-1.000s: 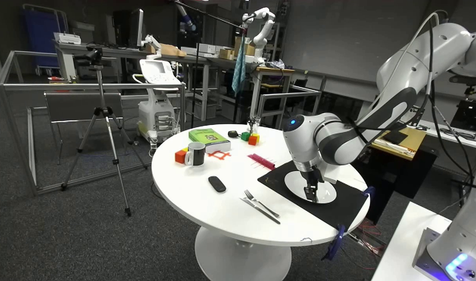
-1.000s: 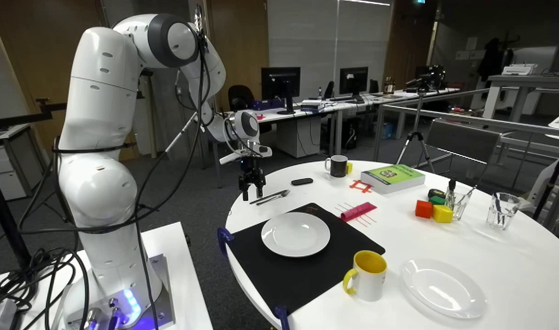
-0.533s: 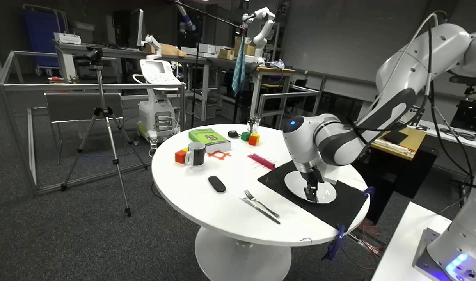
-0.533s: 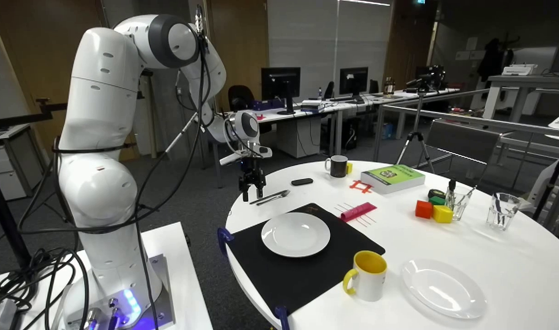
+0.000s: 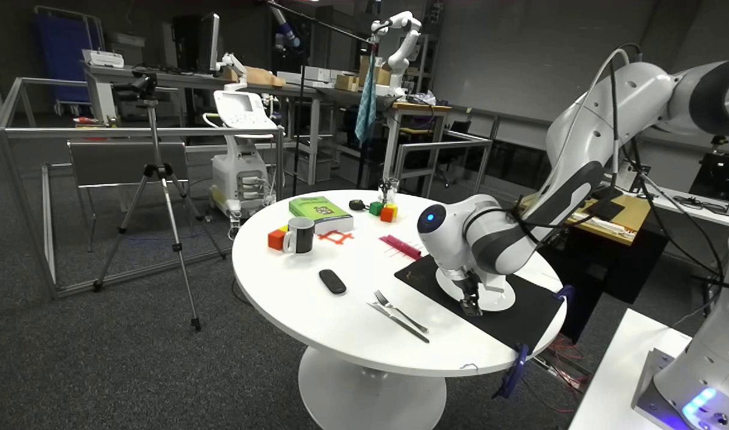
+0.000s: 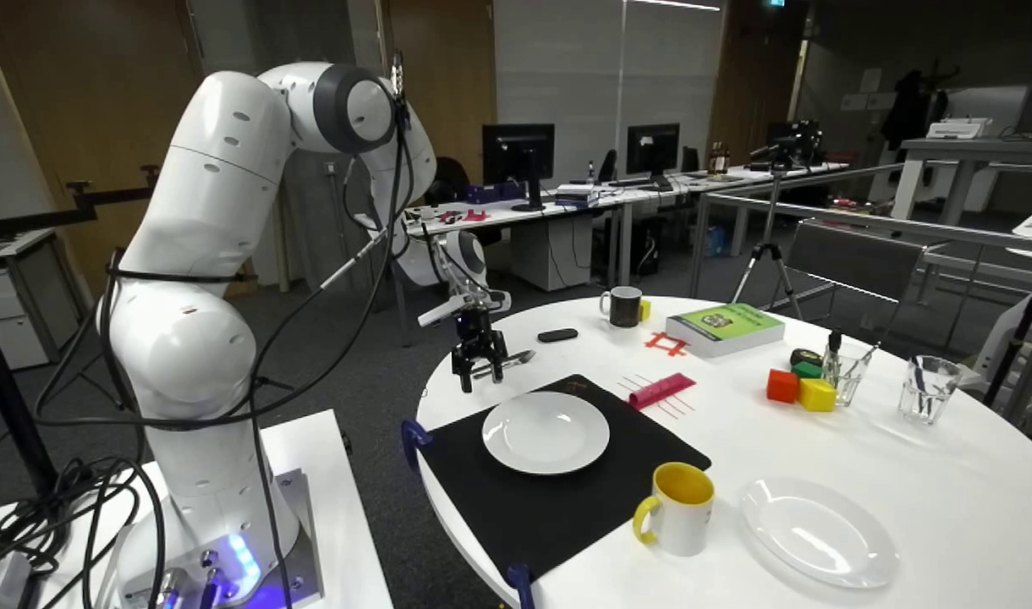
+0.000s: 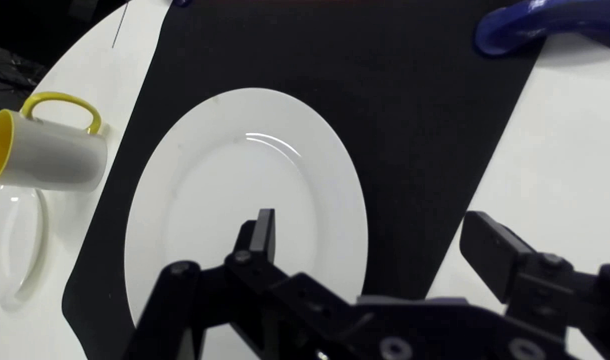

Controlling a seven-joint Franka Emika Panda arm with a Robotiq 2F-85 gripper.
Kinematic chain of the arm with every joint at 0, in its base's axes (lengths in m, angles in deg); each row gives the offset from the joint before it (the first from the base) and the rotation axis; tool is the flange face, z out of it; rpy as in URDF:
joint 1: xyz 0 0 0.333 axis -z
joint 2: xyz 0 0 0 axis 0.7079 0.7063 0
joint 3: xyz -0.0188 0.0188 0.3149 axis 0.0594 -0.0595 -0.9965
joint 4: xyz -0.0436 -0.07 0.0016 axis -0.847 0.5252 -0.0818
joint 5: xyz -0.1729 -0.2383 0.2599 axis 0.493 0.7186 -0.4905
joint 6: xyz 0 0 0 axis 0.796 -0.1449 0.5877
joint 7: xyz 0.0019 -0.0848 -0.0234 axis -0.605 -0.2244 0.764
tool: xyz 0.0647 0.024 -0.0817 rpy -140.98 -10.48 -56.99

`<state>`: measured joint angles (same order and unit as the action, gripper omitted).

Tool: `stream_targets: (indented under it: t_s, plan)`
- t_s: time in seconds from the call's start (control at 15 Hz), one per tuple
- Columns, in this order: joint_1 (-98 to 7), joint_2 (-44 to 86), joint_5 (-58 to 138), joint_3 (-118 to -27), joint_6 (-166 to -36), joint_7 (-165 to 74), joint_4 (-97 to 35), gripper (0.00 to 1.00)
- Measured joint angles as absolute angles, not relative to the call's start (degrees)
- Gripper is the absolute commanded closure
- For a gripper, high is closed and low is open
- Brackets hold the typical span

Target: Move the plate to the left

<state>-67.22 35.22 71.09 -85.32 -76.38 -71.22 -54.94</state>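
The plate (image 6: pixel 546 433), round and white, lies flat on a black placemat (image 6: pixel 524 516) near the table's edge; in an exterior view the arm partly covers the plate (image 5: pixel 503 298). My gripper (image 6: pixel 482 386) hangs above the table beside the plate, on the side nearer the cutlery, apart from the plate. Seen from the wrist, the gripper (image 7: pixel 370 220) is spread wide with nothing between its fingers. One finger (image 7: pixel 263 235) appears over the plate (image 7: pixel 245 175), the other over the white tabletop past the mat's edge.
A fork (image 5: pixel 400 312) and knife (image 5: pixel 400 323) lie beside the mat. A yellow-and-white mug (image 6: pixel 685 516) and another white plate (image 6: pixel 820 533) stand on the mug's side. Blue clamps (image 6: pixel 413 441) grip the table edge. A pink roll (image 6: pixel 661 391) lies past the mat.
Still at first, the arm has since come forward and down, bringing the gripper lower and slightly tilted. The plate has not moved, and the jaws stay apart.
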Motion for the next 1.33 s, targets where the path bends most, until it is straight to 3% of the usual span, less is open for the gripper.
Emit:
stream_targets:
  t_s: [1.33]
  plan:
    - [-70.2, 46.9, 81.0, -83.7, -65.4, -69.6, -43.2, 0.0]
